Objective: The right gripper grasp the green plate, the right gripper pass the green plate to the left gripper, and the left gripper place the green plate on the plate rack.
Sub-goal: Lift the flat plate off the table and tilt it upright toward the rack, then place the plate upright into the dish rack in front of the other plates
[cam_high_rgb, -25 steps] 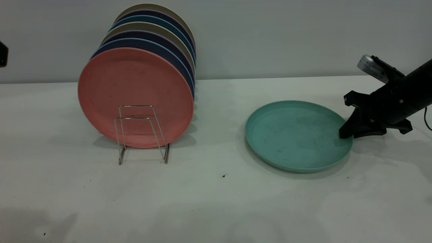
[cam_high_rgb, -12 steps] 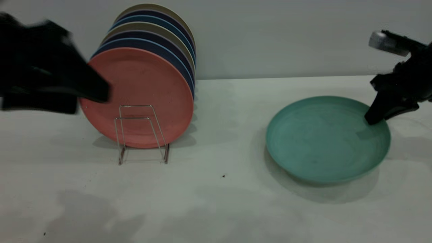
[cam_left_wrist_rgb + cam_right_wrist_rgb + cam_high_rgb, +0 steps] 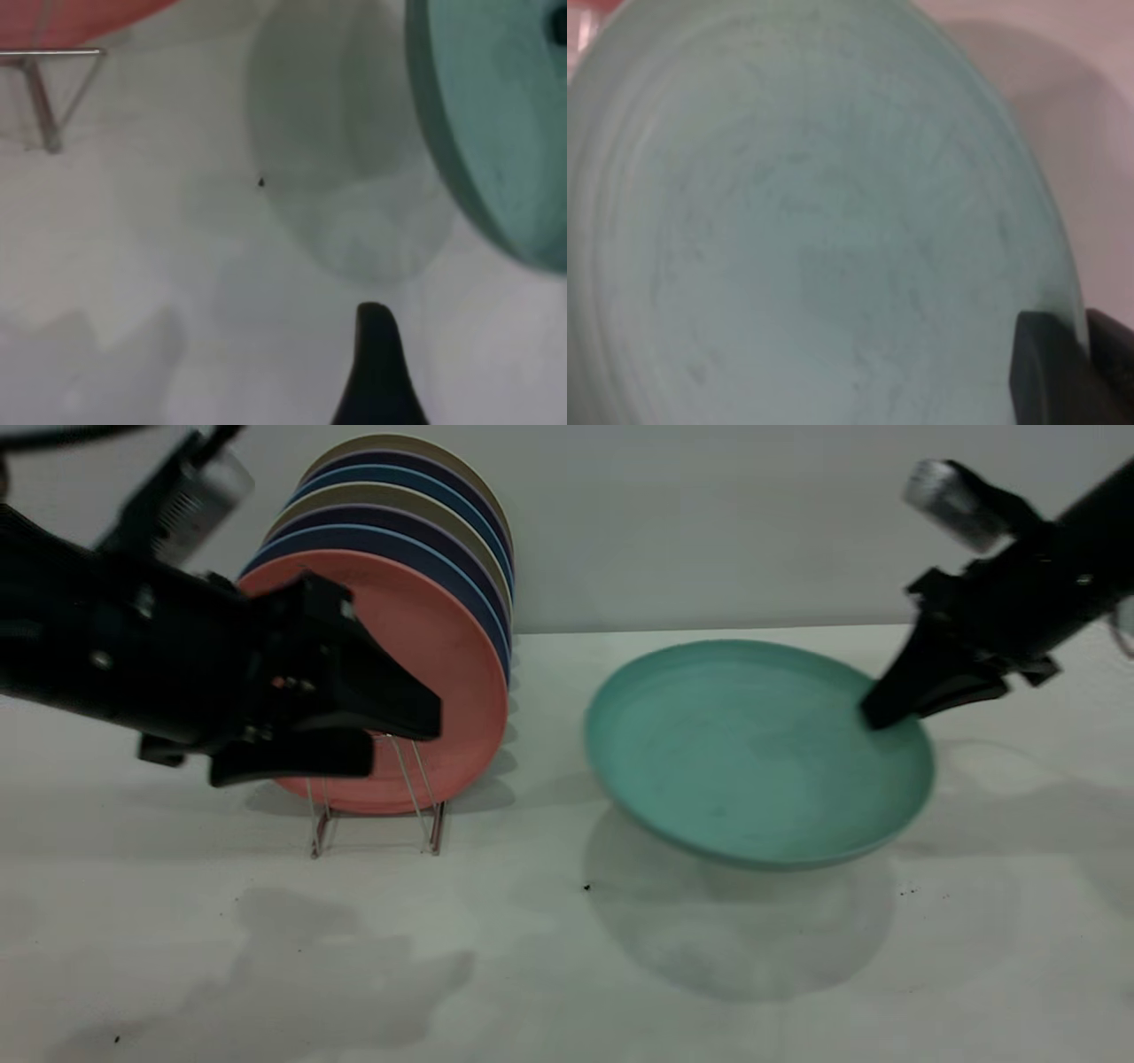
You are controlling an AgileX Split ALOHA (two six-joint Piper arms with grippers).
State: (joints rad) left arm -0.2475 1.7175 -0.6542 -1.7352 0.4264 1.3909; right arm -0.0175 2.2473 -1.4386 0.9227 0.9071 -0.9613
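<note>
Handover geometry: my right gripper (image 3: 886, 713) is clamped on the rim of the green plate (image 3: 753, 753), carrying it clear of the table, free edge toward the plate rack (image 3: 372, 779). My left gripper (image 3: 390, 731), jaws parted and empty, waits before the rack, facing that free edge across open table.

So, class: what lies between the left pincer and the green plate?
Nothing solid: the exterior view shows bare table between the left pincer and the green plate, with the plate's shadow and a dark speck lower down.
</note>
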